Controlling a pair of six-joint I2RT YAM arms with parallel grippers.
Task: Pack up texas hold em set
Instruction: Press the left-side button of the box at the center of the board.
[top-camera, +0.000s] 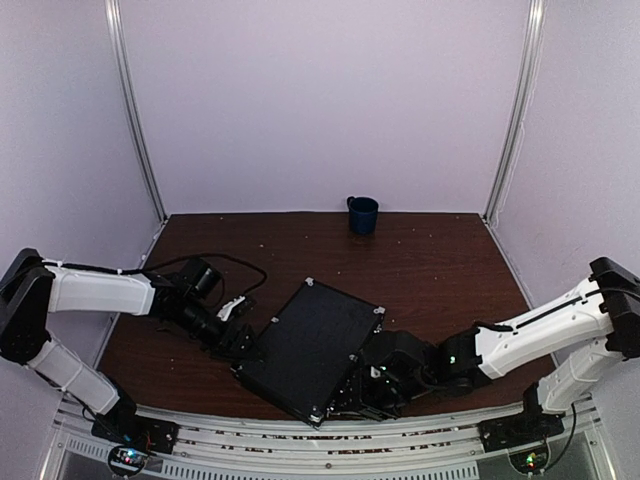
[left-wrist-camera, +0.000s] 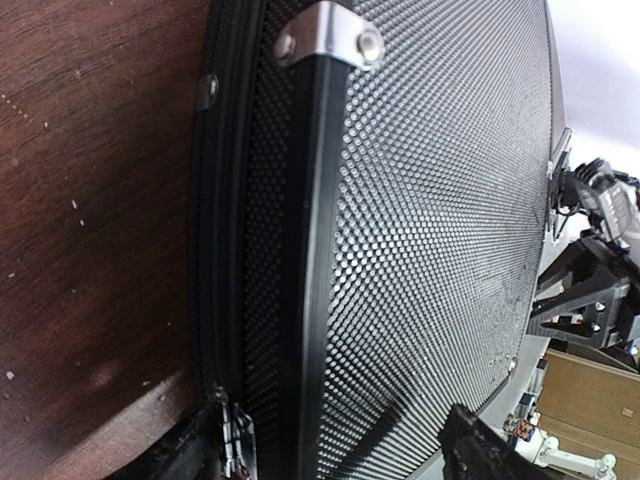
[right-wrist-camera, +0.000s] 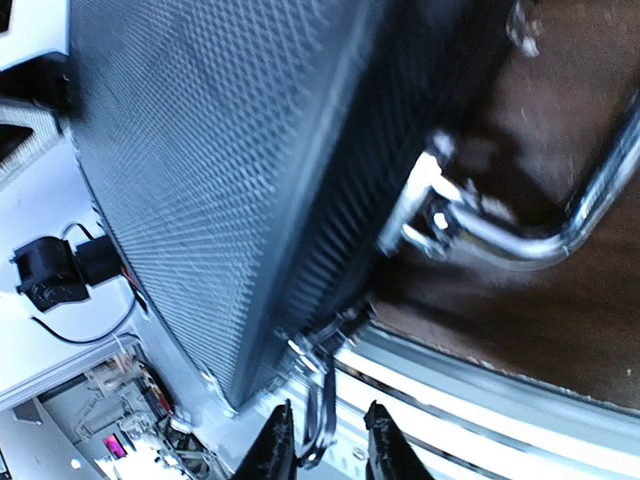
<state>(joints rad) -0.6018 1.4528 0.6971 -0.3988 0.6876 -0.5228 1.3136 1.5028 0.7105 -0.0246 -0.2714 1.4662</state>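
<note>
The texas hold em set shows as a black case (top-camera: 315, 350), closed and lying diagonally on the brown table (top-camera: 430, 270). My left gripper (top-camera: 243, 343) is at its left edge. In the left wrist view the fingers (left-wrist-camera: 480, 445) stand wide apart, open, on either side of the case's edge (left-wrist-camera: 310, 300). The dimpled lid (left-wrist-camera: 440, 220) and a silver corner (left-wrist-camera: 330, 35) fill that view. My right gripper (top-camera: 372, 385) is at the case's near right side. Its narrowly open jaws (right-wrist-camera: 328, 445) flank a loose silver latch (right-wrist-camera: 320, 400). The chrome handle (right-wrist-camera: 520, 240) lies to the right.
A dark blue mug (top-camera: 362, 215) stands at the table's back middle. The metal rail (top-camera: 300, 440) runs along the near edge just below the case's front corner. White walls close in the left, back and right sides.
</note>
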